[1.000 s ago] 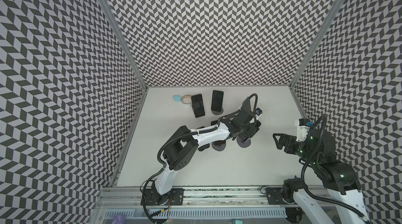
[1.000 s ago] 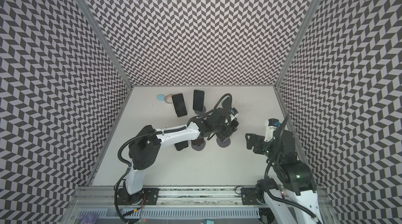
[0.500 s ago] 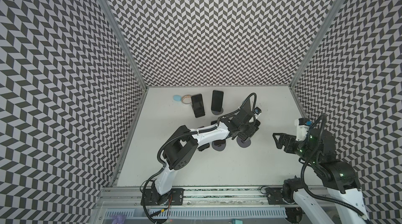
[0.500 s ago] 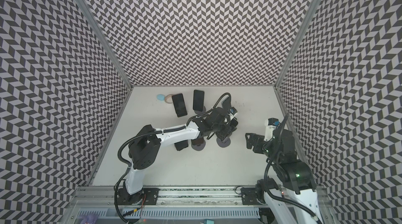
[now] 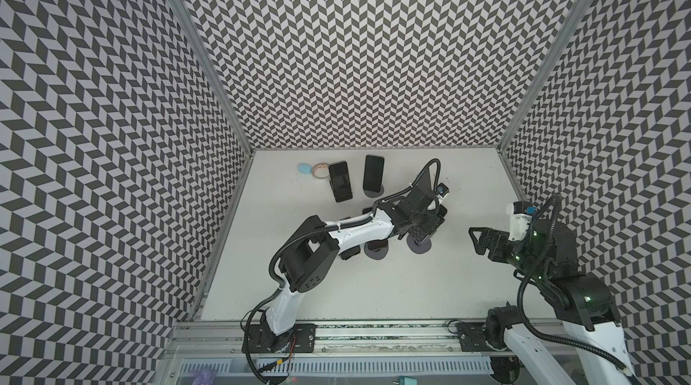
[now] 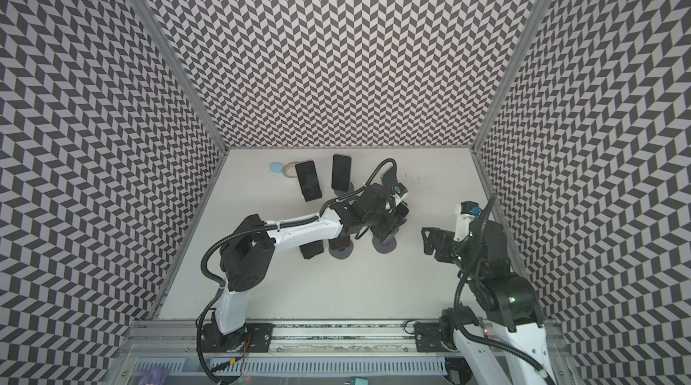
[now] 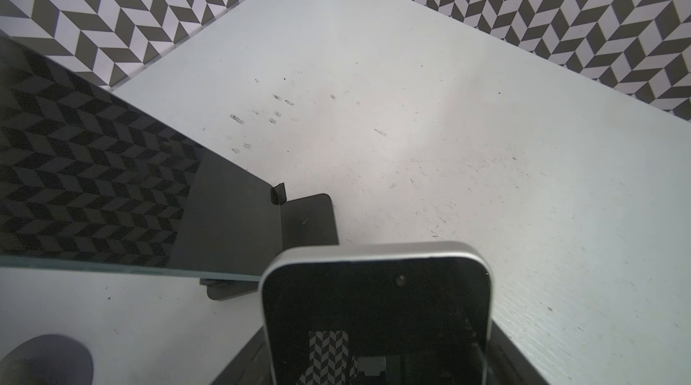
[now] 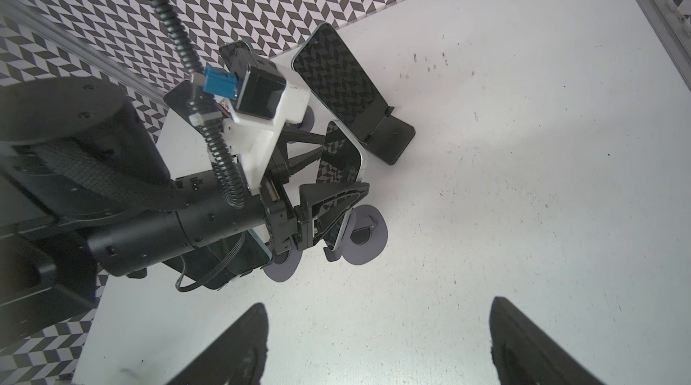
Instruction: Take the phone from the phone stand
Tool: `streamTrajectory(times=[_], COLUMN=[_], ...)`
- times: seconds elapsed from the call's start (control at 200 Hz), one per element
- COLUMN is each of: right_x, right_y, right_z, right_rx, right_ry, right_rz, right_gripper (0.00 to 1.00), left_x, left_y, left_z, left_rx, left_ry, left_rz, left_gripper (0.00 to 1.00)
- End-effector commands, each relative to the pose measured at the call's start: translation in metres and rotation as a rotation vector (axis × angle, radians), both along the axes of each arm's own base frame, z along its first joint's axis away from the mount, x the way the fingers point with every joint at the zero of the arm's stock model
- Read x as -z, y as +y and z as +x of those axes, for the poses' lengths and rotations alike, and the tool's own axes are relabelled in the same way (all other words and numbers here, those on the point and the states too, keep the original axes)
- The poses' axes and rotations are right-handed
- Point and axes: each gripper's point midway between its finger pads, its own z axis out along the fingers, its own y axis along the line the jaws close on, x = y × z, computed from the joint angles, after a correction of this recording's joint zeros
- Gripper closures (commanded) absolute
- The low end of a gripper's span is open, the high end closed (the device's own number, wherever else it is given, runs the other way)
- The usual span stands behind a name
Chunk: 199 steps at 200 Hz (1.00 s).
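Observation:
A dark phone with a silver rim (image 8: 342,166) leans over a phone stand with a round grey base (image 8: 364,237). My left gripper (image 8: 329,211) is shut on the phone's sides. The phone's lower end is at the stand's front lip, and I cannot tell whether it rests there. In the left wrist view the phone (image 7: 375,308) fills the space between the jaws. Both top views show the left gripper (image 5: 422,226) (image 6: 389,226) above the base (image 5: 418,246) (image 6: 385,246). My right gripper (image 8: 377,345) (image 5: 476,241) (image 6: 428,241) hangs open and empty, to the right of the stand.
Another phone (image 8: 338,80) leans on a black rectangular stand (image 8: 390,140) just behind. Two more phones (image 5: 374,175) (image 5: 340,181) stand at the back, next to a blue blob (image 5: 304,168) and a ring (image 5: 320,171). A phone on a round base (image 5: 375,254) sits under the left arm.

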Motion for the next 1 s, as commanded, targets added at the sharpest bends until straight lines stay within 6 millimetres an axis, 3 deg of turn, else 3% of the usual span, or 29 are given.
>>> streamTrajectory(times=[0.0, 0.215, 0.991], right_x=[-0.02, -0.021, -0.053], right_y=[0.003, 0.004, 0.008], right_z=[0.006, 0.008, 0.009], right_rx=[-0.015, -0.011, -0.029], right_ry=[-0.069, -0.071, -0.132], right_rz=[0.008, 0.018, 0.045], right_gripper=[0.1, 0.12, 0.16], left_x=[-0.066, -0.075, -0.138], left_y=[-0.002, 0.0, 0.009], left_z=[0.006, 0.008, 0.003], left_rx=[-0.005, -0.004, -0.009], left_ry=[-0.081, -0.1, -0.169], left_rz=[-0.112, -0.117, -0.212], left_gripper=[0.33, 0.34, 0.34])
